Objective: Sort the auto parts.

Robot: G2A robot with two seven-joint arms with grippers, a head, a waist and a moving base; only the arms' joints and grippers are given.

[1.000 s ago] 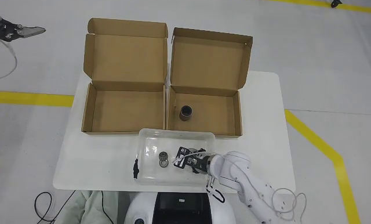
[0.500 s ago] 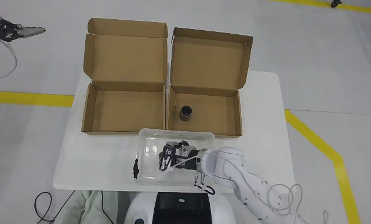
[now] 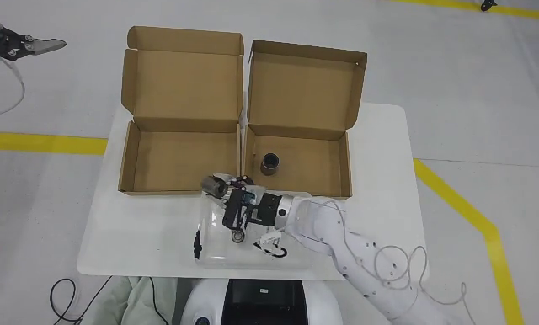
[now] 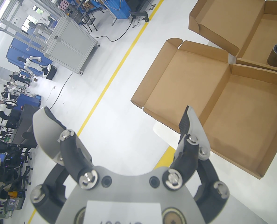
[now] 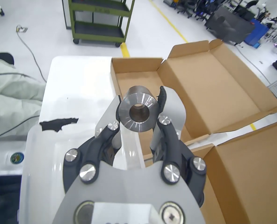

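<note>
My right gripper point(image 3: 222, 190) is shut on a steel sleeve point(image 3: 213, 186) with a round bore point(image 5: 138, 113). It hangs over the far left corner of the clear plastic tray point(image 3: 290, 199), close to the front wall of the left cardboard box point(image 3: 181, 161). A small metal ring point(image 3: 238, 237) lies in the tray beside the arm. The right cardboard box point(image 3: 307, 165) holds one dark cylinder point(image 3: 269, 163). My left gripper point(image 4: 116, 120) is open and holds nothing, off the table's far left side above the floor point(image 3: 46, 45).
Both box lids stand open toward the far side. A black scrap point(image 3: 197, 243) lies on the white table point(image 3: 379, 157) left of the tray. A pale green cloth point(image 5: 10, 108) hangs at the table's near edge. The table's right side is free.
My right gripper has moved left and away from the tray's right part to its far left corner, carrying the steel sleeve up. The left arm has stayed still.
</note>
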